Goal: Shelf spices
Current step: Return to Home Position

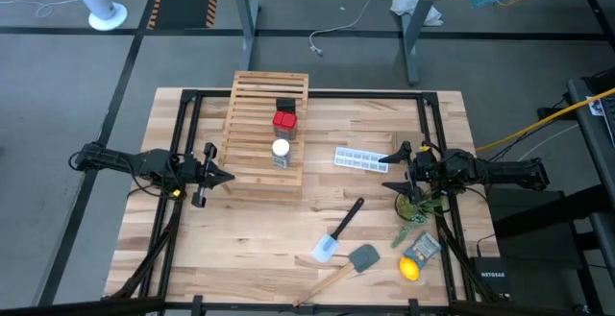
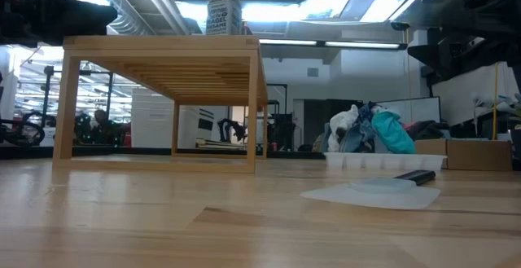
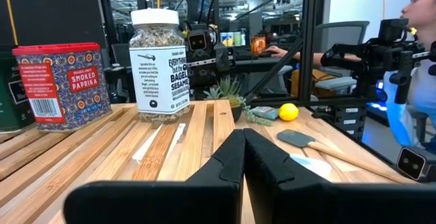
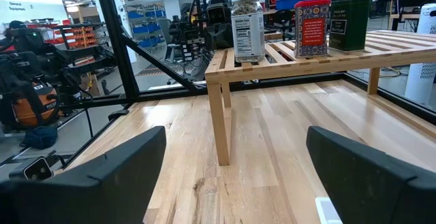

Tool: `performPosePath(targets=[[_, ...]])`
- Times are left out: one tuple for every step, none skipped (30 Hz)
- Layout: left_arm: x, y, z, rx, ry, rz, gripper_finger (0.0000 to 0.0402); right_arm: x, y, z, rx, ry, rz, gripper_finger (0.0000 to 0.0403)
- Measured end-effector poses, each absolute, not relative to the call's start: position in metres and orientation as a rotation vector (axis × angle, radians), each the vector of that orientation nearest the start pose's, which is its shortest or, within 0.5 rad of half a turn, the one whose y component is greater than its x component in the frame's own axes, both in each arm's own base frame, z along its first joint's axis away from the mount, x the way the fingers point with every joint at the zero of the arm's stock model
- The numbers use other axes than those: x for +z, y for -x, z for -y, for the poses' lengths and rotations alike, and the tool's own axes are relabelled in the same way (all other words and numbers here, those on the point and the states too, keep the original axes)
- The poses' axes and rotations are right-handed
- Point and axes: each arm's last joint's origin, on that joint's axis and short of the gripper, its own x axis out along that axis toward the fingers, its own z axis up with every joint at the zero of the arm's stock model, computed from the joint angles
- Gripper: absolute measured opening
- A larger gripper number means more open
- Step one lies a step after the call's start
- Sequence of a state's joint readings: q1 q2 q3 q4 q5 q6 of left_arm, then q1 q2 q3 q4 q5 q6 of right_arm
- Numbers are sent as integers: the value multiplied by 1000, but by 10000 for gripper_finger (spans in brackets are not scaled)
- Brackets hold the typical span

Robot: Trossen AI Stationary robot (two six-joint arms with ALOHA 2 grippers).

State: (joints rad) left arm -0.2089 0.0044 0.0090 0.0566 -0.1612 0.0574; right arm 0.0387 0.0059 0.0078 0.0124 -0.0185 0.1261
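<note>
The wooden slatted shelf [image 1: 267,132] stands on the table's far left part. On its top, in a row from far to near, stand the black tin [image 1: 285,107], the red paprika tin [image 1: 283,121] and the clear jar with a white lid [image 1: 281,152]. In the left wrist view the jar [image 3: 159,64] and red tin [image 3: 59,84] stand on the slats. My left gripper [image 1: 223,178] is shut, left of the shelf's near corner, its fingers [image 3: 242,166] closed together. My right gripper [image 1: 389,170] is open at the table's right, holding nothing.
A white ice-cube tray [image 1: 362,160] lies right of the shelf. Near the table's near edge lie a light-bladed spatula [image 1: 336,235] and a grey spatula [image 1: 354,263]. A small plant [image 1: 415,207], a packet [image 1: 424,249] and a lemon [image 1: 410,269] sit at the near right.
</note>
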Motion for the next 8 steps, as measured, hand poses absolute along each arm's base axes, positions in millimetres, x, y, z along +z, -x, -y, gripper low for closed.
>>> performPosePath(targets=[[172,-96,16,-46,-49,61,0,167,-97,-4,58,-126,11,363],[172,-96,16,-46,-53,62,0,167,-97,-4,58,-126,11,363],[172,-96,16,-46,-54,61,0,167,-97,-4,58,-126,11,363],[172,-96,16,-46,-54,61,0,167,-97,-4,58,-126,11,363],[172,-96,16,-46,-53,61,0,167,-97,-4,58,-126,11,363],[172,-96,16,-46,-49,61,0,167,-97,-4,58,-126,11,363],[172,-96,16,-46,-46,61,0,167,-97,-4,58,-126,11,363],[172,-96,16,-46,-46,61,0,167,-97,-4,58,-126,11,363]])
